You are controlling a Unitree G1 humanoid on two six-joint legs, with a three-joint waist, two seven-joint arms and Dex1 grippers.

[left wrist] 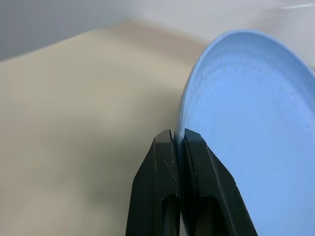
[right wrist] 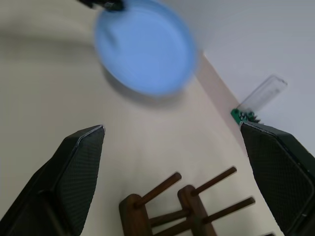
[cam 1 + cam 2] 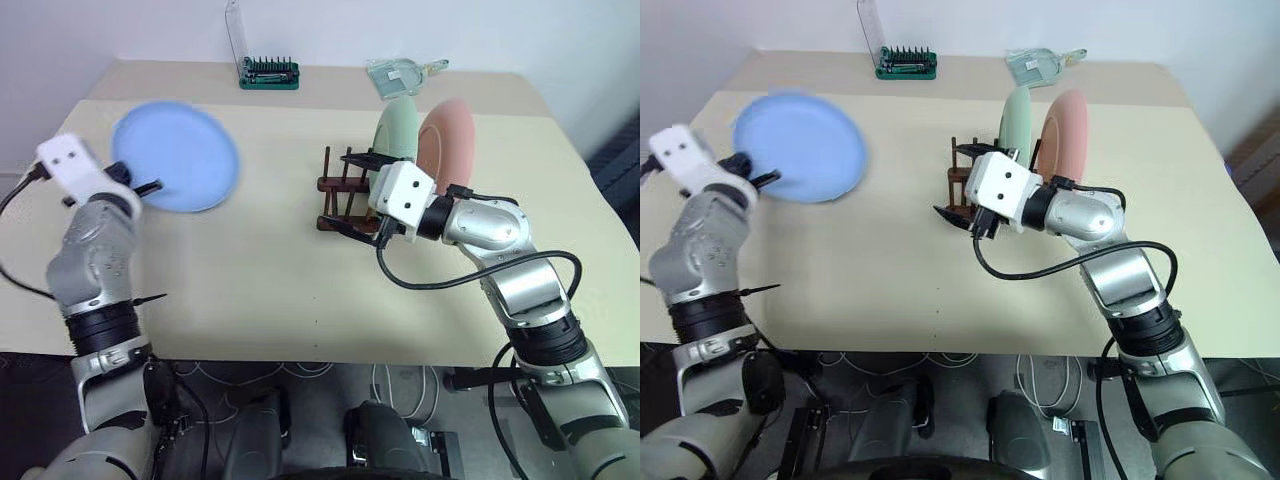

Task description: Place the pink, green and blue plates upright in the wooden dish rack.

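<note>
The left gripper point(image 1: 178, 140) reaches level, clenched on the rim of the round, smooth blue plate point(image 3: 177, 155) above the beige worktop point(image 3: 250, 270); the right gripper point(image 2: 172, 142), released wide, hovers level beside the dark wooden dish rack point(image 3: 338, 195), which holds the green plate point(image 3: 398, 130) and pink plate point(image 3: 447, 140) upright.
</note>
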